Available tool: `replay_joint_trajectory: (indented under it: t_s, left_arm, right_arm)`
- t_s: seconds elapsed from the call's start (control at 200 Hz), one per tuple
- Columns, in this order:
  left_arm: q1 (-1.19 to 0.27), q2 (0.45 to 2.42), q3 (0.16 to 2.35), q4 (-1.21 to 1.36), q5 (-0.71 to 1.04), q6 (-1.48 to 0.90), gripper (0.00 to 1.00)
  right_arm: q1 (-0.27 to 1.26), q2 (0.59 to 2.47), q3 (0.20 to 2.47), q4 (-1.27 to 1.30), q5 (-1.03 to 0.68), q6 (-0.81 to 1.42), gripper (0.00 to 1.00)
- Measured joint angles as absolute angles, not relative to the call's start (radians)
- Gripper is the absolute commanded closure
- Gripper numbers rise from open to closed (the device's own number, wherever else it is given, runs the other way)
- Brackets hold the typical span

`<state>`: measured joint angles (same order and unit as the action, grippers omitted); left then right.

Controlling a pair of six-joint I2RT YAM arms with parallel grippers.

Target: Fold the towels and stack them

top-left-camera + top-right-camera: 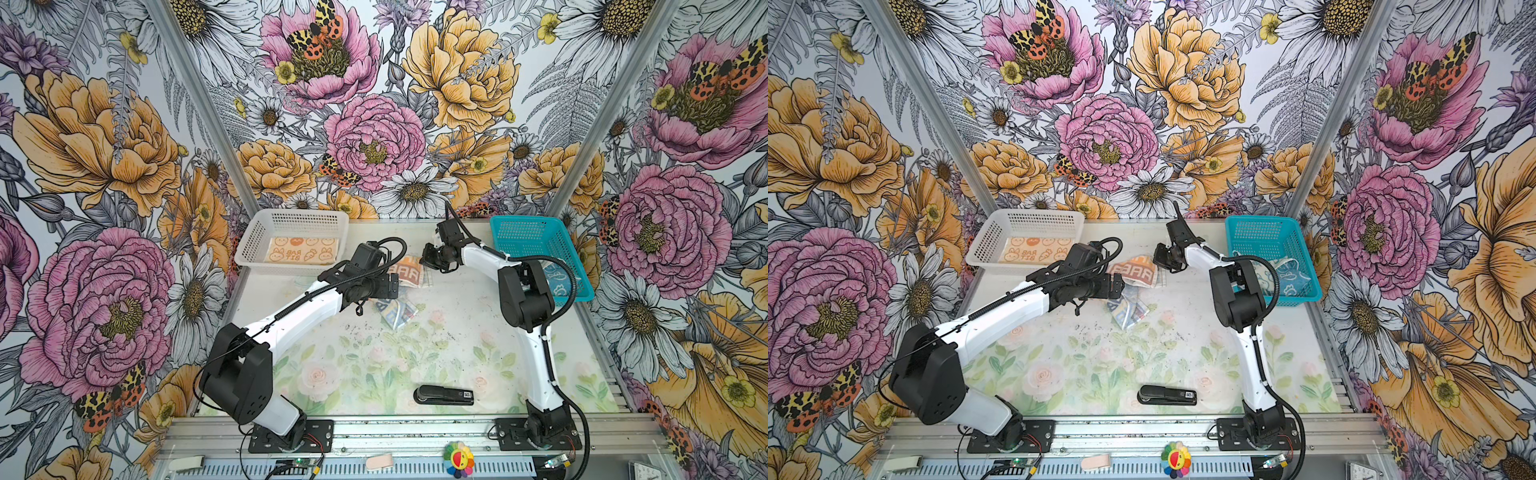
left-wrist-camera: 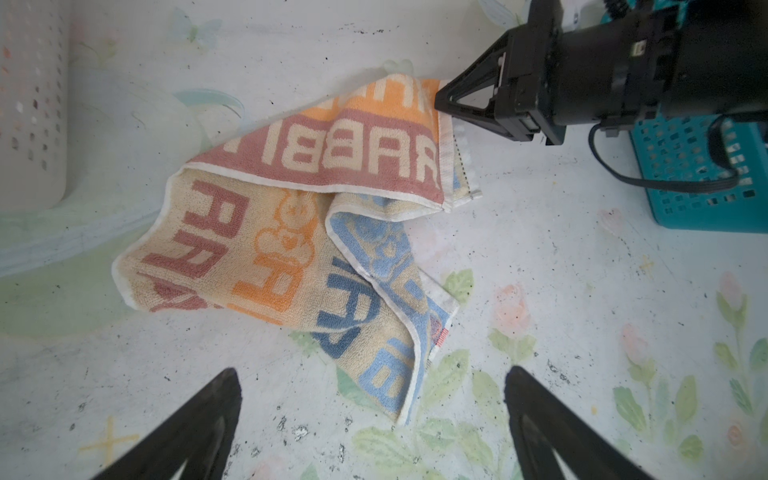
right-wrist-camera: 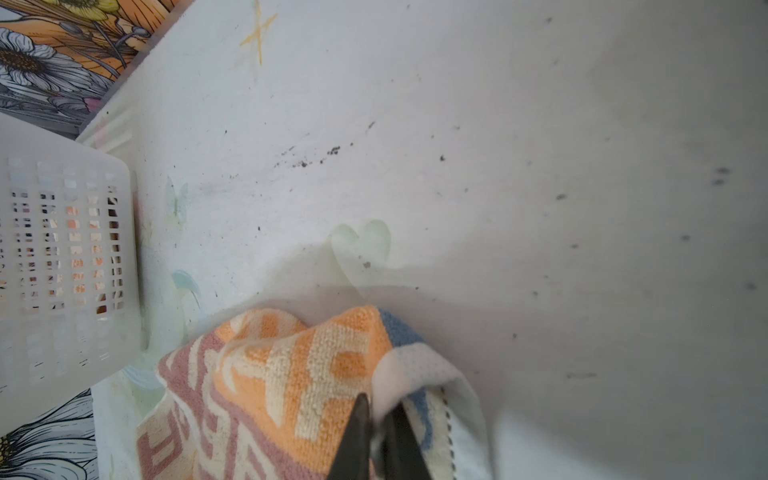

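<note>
Now the right tool (image 2: 441,102) pinches the far corner of the crumpled towel (image 2: 291,257) on the tabletop (image 2: 582,249); the left tool (image 2: 372,374) hangs wide open over its left side.

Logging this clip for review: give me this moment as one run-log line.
right gripper: shut on striped RABBIT towel corner | left gripper: open, empty | folded towel: in white basket

The left arm (image 1: 299,309) and right arm (image 1: 536,365) wore glossy white shells between bulky black joint housings. Black ribbed cable conduits (image 1: 574,282) ran alongside. Flat black base plates (image 1: 320,432) anchored them. The fingers (image 2: 199,424) were slim black triangles.
</note>
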<state>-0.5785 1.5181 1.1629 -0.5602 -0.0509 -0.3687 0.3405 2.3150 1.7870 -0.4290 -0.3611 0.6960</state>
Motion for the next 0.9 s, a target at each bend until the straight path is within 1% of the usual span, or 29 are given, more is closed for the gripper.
replay_joint_trajectory:
  t_s: [0.135,0.265,0.385,0.475,0.61,0.901]
  left_arm:
    - [-0.579,1.518,1.163,-0.560,-0.051,-0.369,0.01]
    - [-0.579,1.506,1.151,-0.550,-0.051,-0.369,0.01]
    - [-0.579,1.471,1.128,-0.522,-0.039,-0.373,0.01]
    - [-0.579,1.441,1.090,-0.457,-0.010,-0.398,0.01]
    - [-0.588,1.437,1.030,-0.349,0.033,-0.445,0.01]
    - [-0.659,1.554,1.031,-0.196,0.037,-0.465,0.01]
  right_arm:
    - [0.355,2.245,1.715,-0.430,-0.360,0.691,1.00]
    - [0.393,2.124,1.640,-0.437,-0.351,0.691,1.00]
    - [0.426,2.012,1.610,-0.435,-0.348,0.697,1.00]
    - [0.447,1.963,1.609,-0.425,-0.349,0.710,1.00]
    - [0.451,1.954,1.609,-0.419,-0.349,0.727,1.00]
    - [0.450,1.983,1.641,-0.429,-0.358,0.764,1.00]
